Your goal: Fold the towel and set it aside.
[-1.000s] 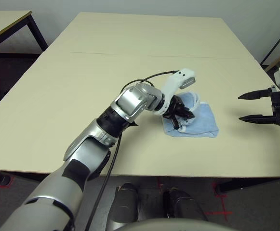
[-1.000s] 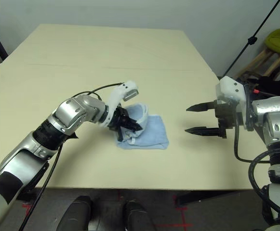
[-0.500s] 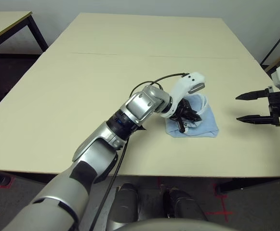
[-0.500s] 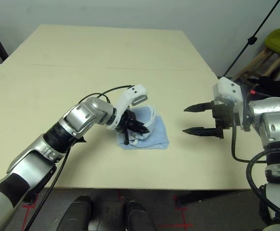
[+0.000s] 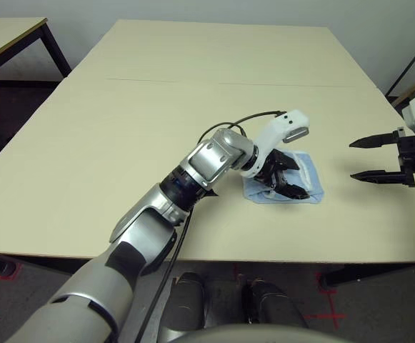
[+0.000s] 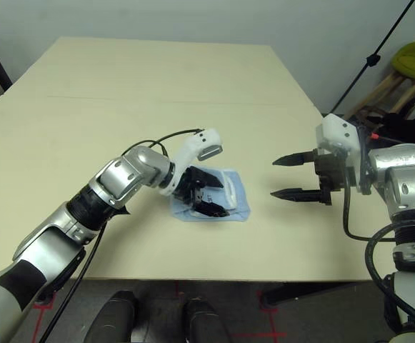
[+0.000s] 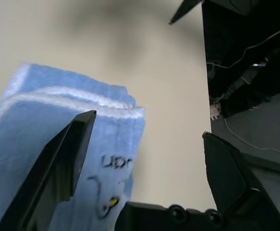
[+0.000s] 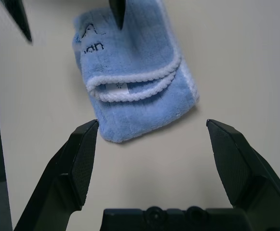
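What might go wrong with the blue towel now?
The left black claw is open right over the folded light-blue terry towel, so a fingertip might snag it and undo the fold. The top layer's white edge stops short of the edge below, so the fold may end up uneven.

Cream tabletop [image 5: 157, 128] with faint seam, folded light-blue towel [image 5: 307, 187] on it

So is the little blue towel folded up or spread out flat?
Folded: the towel lies in layers, with its white edging and label showing between them.
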Motion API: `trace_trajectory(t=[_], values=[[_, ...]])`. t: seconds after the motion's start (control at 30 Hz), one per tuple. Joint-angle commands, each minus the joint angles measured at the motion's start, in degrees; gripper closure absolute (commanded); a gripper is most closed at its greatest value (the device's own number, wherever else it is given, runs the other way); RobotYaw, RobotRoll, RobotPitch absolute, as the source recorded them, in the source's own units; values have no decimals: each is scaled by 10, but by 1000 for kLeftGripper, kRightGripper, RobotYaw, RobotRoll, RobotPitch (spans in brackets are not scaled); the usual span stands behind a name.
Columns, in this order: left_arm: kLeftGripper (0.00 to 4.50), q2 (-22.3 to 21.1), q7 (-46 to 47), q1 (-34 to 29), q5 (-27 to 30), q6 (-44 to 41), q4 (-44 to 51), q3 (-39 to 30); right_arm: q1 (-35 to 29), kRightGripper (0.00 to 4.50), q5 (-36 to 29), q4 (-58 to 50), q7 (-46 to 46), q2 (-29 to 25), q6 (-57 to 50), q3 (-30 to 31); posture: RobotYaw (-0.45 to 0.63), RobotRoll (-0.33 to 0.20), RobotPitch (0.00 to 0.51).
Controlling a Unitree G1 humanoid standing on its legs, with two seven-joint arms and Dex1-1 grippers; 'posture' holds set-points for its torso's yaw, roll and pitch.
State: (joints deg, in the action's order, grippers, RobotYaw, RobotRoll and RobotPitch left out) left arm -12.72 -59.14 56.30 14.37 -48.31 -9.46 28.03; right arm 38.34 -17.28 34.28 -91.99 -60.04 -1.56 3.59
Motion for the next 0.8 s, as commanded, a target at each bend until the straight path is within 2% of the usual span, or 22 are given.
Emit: trace_trajectory(t=[0.03, 0.23, 0.47, 0.67, 0.73, 0.8], values=[[26, -36, 1, -5, 18, -42, 40, -41, 8, 0, 14, 7, -4, 8, 3, -1, 92, 0, 120], [26, -98, 47, -19, 30, -91, 63, -124, 26, 0, -10, -18, 28, 46, -68, -24, 108, 0, 123], [26, -124, 121, -42, 27, -36, 26, -227, 18, 0, -51, -125, 143, 119, -199, -61, 115, 0, 124], [26, -143, 134, -66, 18, 13, 13, -243, -29, 0, -73, -225, 221, 164, -266, -76, 110, 0, 124], [428, -144, 132, -73, 28, 8, 8, -248, -40, 0, -69, -232, 242, 172, -269, -79, 108, 0, 125], [894, -144, 127, -81, 34, 4, 12, -247, -49, 386, -77, -235, 254, 177, -278, -86, 106, 0, 126]])
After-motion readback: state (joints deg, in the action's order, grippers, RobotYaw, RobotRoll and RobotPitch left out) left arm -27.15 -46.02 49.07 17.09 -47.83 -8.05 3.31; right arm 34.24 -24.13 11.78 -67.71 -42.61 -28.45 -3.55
